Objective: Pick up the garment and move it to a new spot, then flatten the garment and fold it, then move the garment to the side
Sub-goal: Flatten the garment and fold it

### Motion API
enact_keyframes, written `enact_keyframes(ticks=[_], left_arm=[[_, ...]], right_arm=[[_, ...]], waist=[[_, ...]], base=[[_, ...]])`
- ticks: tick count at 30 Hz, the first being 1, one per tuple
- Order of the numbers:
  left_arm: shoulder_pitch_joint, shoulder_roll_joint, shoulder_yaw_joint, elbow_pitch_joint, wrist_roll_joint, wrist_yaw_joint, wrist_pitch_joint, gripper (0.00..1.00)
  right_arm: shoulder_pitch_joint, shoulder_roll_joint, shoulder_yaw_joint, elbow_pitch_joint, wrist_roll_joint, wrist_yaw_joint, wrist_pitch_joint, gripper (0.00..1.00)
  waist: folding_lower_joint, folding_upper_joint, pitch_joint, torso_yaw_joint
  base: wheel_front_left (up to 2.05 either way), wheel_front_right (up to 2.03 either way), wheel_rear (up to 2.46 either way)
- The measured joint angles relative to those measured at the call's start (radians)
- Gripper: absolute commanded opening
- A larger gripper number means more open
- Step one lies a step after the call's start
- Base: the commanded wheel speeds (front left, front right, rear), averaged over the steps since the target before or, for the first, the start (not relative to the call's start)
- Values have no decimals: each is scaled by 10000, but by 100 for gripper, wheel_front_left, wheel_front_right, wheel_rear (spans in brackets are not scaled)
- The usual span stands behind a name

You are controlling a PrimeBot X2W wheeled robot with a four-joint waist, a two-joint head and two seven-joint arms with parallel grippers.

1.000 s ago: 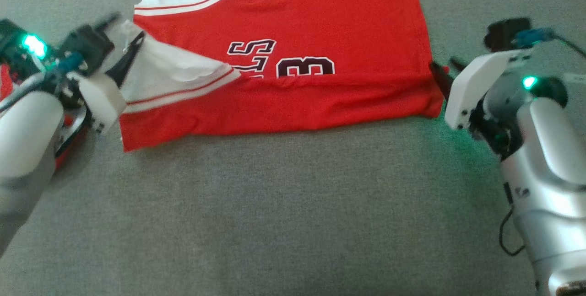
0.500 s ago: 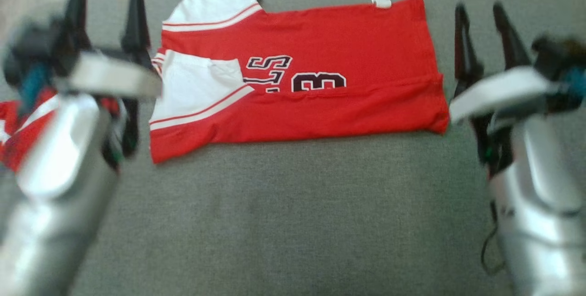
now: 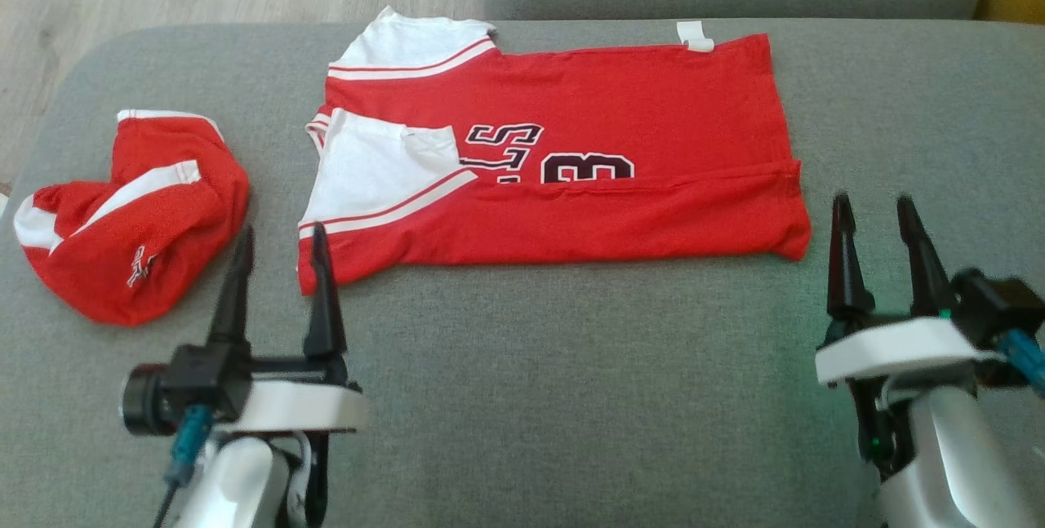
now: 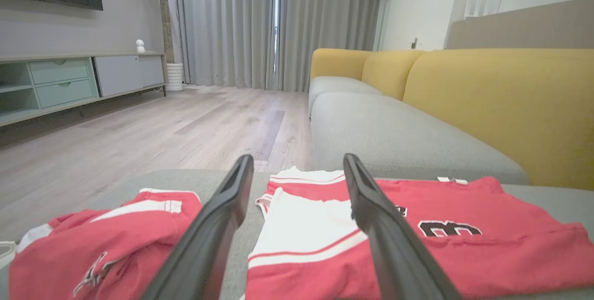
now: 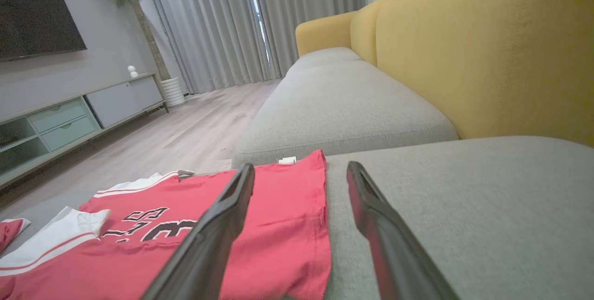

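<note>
You let go of the jersey (image 3: 620, 95) and drew the left pincer (image 3: 280, 230) to 9 o'clock and the right pincer (image 3: 873, 203) to 3, both wide open, leaving it once-folded at 12 on the sofa (image 3: 531, 397).

The left gripper (image 3: 281, 232) and the right gripper (image 3: 873, 202) are each formed of two long, dark, tapered fingers (image 3: 325, 308) set on a white plate (image 3: 294, 407). A black camera (image 3: 175, 393) is mounted beside each plate, and a blue plug (image 3: 188, 434) with a thin cable is fitted to it. The forearms (image 3: 947, 463) are cased in pale silver, and a green light (image 3: 875, 446) is seen at the right wrist.
</note>
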Motion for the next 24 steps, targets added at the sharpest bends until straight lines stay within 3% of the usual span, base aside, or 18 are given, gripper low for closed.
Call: enact_keyframes(ticks=[6,8,18,24], left_arm=[[165,-382,151,780,474,-550,0,100],[-40,-424,174,1609,546,-683,0,100],[-1602,-418,418,4151,502,-403,1235,100],[-2188,-81,389,5308,548,-410,1722,100]], right_arm=[[197,25,-36,-23,109,0,-81,100],[135,27,0,-40,109,0,-104,100],[-233,31,401,-81,286,0,8,100],[-310,33,587,-128,370,0,79,100]], waist=[[2,0,158,-58],[2,0,299,-149],[4,0,811,-546],[4,0,1172,-838]], base=[[0,0,0],[0,0,0],[0,0,0],[0,0,0]])
